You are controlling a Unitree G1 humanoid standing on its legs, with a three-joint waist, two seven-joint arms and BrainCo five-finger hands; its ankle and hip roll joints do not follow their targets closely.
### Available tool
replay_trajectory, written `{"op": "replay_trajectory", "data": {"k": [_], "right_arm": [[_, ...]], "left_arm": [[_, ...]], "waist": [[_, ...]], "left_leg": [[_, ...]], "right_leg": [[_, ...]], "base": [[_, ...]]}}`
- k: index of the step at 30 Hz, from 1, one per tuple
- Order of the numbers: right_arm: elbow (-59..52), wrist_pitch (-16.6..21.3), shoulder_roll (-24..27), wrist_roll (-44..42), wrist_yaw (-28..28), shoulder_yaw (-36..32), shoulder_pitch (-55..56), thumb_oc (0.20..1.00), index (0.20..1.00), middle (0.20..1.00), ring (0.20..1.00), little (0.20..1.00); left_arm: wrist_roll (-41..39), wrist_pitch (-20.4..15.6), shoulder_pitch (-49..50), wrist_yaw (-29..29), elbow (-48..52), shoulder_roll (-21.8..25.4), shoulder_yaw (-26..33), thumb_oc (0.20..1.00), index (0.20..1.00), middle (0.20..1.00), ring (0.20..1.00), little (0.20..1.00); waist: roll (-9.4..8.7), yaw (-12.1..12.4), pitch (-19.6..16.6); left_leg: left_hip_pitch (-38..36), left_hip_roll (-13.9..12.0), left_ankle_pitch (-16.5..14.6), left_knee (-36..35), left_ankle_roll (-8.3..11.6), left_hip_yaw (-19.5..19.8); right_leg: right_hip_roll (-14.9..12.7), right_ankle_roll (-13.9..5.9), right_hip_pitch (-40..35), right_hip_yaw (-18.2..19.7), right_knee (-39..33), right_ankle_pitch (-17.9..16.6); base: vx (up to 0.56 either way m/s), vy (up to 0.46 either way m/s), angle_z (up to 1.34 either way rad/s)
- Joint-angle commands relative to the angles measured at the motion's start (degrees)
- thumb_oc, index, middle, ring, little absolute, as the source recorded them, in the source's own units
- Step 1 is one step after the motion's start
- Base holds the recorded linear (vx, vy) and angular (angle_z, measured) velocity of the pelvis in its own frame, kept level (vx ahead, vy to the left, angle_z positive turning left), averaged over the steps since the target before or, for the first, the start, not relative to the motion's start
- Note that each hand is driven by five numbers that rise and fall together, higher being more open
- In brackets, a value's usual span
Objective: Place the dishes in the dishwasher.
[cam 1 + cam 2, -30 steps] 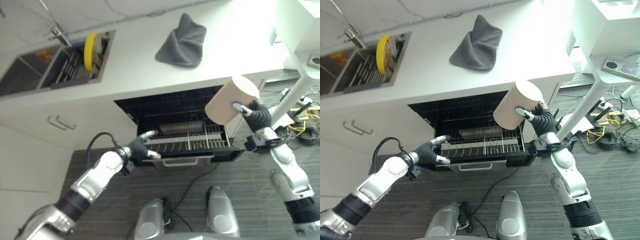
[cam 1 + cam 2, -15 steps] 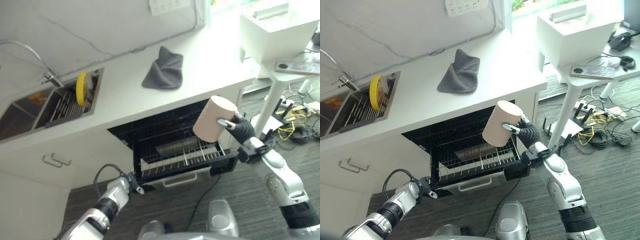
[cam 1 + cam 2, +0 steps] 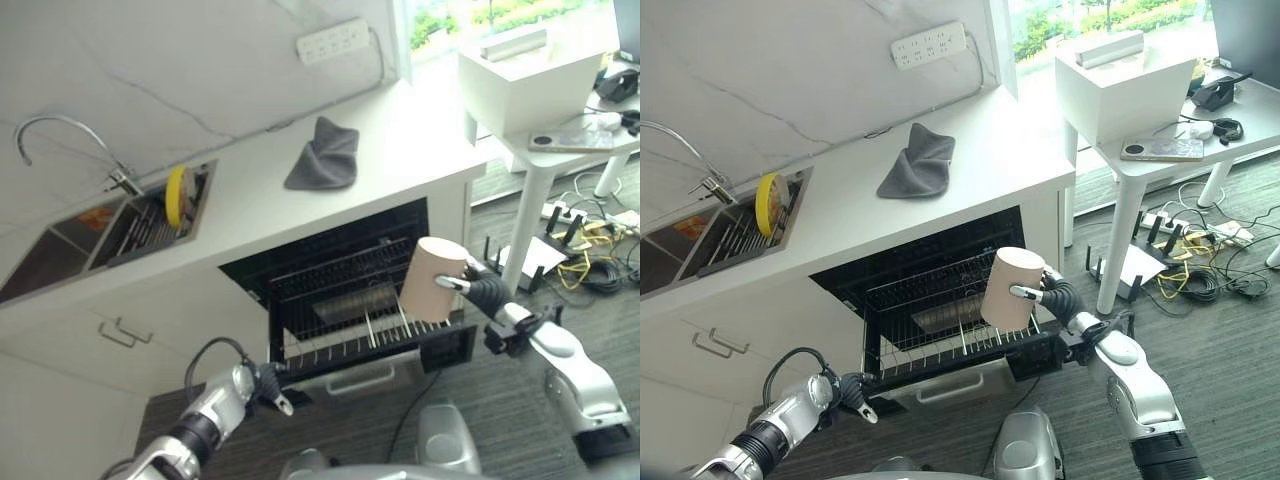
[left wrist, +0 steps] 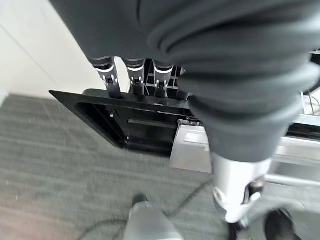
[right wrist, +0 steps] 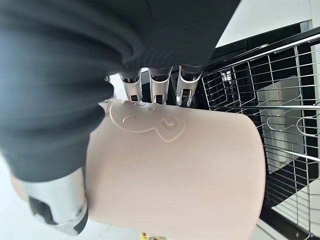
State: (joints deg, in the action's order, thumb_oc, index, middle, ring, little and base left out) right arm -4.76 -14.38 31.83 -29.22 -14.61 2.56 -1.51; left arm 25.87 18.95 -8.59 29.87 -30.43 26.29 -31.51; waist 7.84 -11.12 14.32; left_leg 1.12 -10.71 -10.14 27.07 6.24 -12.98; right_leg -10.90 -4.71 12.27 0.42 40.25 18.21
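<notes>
The pale pink cup [image 3: 1011, 288] is in the right hand [image 3: 1052, 297], whose fingers [image 5: 155, 85] wrap over one side of it while the thumb presses the other, so the hand is clenched around it. The cup hangs tilted, its flat base turned up and away from the hand, above the right part of the pulled-out dishwasher rack [image 3: 940, 345]. In the right wrist view the wire rack [image 5: 270, 100] shows just past the cup, beyond the fingertips.

The dishwasher [image 3: 340, 290] stands open under the worktop [image 3: 970, 180], with its door [image 3: 440, 350] lowered below the right hand. Across the rack from the right hand, the left hand [image 3: 268, 385] is at the front left corner of the open dishwasher. In the left wrist view its fingers [image 4: 132, 77] hook over the dark edge of the door [image 4: 125, 107]; whether they truly clamp it I cannot tell.

Up on the worktop, well beyond both hands, lies a crumpled grey cloth [image 3: 917, 160]. Further to the left-hand side is the sink [image 3: 110, 230], with a yellow plate [image 3: 178, 196] standing on edge in its rack and a curved tap [image 3: 60, 145] over it. Out past the right hand, a white side table [image 3: 1170, 150] carries a white box [image 3: 1125, 85].
</notes>
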Motion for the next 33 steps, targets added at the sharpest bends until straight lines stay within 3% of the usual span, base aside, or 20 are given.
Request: {"op": "replay_trajectory", "data": {"k": [1, 5, 16, 24, 29, 33], "right_arm": [[-5.2, 3.7, -1.2, -1.0, -0.3, -3.2, -4.3, 0.2, 0.2, 0.2, 0.2, 0.2], [-3.0, 2.3, -1.6, 2.1, -0.9, -3.2, -4.9, 0.2, 0.2, 0.2, 0.2, 0.2], [4.5, -0.6, 0.7, 9.6, -2.3, -1.3, -8.8, 0.2, 0.2, 0.2, 0.2, 0.2], [18.7, -3.3, -0.3, 17.8, -2.7, 0.8, -10.9, 0.2, 0.2, 0.2, 0.2, 0.2], [25.0, -4.3, 0.1, 20.0, -2.7, 2.0, -11.3, 0.2, 0.2, 0.2, 0.2, 0.2], [31.4, -5.3, 1.9, 21.2, -1.8, 2.7, -13.0, 0.2, 0.2, 0.2, 0.2, 0.2]], "left_arm": [[-5.8, 0.1, 9.0, 12.2, -4.4, -5.0, -5.5, 1.0, 1.0, 1.0, 1.0, 1.0], [-2.5, -1.4, 11.5, 16.5, -5.6, -4.3, -7.1, 1.0, 1.0, 1.0, 1.0, 1.0], [-0.8, -4.0, 15.1, 19.8, -5.7, -3.5, -8.5, 1.0, 1.0, 1.0, 1.0, 1.0], [1.9, -4.7, 18.9, 23.6, -1.5, -1.6, -7.5, 1.0, 1.0, 1.0, 1.0, 1.0], [2.6, -5.0, 21.1, 25.1, 0.2, -0.7, -7.7, 1.0, 1.0, 1.0, 1.0, 1.0], [1.4, -4.0, 21.6, 27.4, 4.1, 0.7, -8.9, 1.0, 1.0, 1.0, 1.0, 1.0]], "waist": [[-2.08, 0.3, 1.7], [-2.18, 1.1, 1.7], [-2.54, 3.6, 1.8], [-2.59, 6.7, 1.0], [-1.79, 7.7, 0.7], [0.0, 8.5, 1.7]], "left_leg": [[8.5, -2.9, 5.4, 5.1, 0.17, 5.1], [9.6, -3.0, 6.0, 6.2, 0.7, 6.0], [10.8, -3.3, 7.2, 7.5, 1.42, 7.4], [10.4, -3.1, 9.1, 7.6, 1.72, 8.9], [9.8, -2.4, 10.8, 6.7, 2.03, 9.5], [10.5, -1.0, 12.7, 6.1, 2.26, 10.2]], "right_leg": [[-1.5, 0.52, -6.9, -4.6, -11.1, -4.4], [-1.6, 0.5, -7.0, -5.1, -10.7, -4.4], [-1.4, 0.96, -8.5, -5.5, -11.4, -4.7], [-0.8, 1.72, -11.7, -6.7, -12.2, -5.3], [-0.7, 1.95, -13.2, -7.0, -12.8, -5.8], [-1.2, 2.24, -12.6, -6.9, -11.3, -6.2]], "base": [[-0.02, -0.018, 0.23], [0.03, -0.02, 0.14], [0.04, -0.02, 0.03], [0.12, -0.037, 0.09], [0.18, 0.034, -0.07], [0.13, 0.096, -0.01]]}}
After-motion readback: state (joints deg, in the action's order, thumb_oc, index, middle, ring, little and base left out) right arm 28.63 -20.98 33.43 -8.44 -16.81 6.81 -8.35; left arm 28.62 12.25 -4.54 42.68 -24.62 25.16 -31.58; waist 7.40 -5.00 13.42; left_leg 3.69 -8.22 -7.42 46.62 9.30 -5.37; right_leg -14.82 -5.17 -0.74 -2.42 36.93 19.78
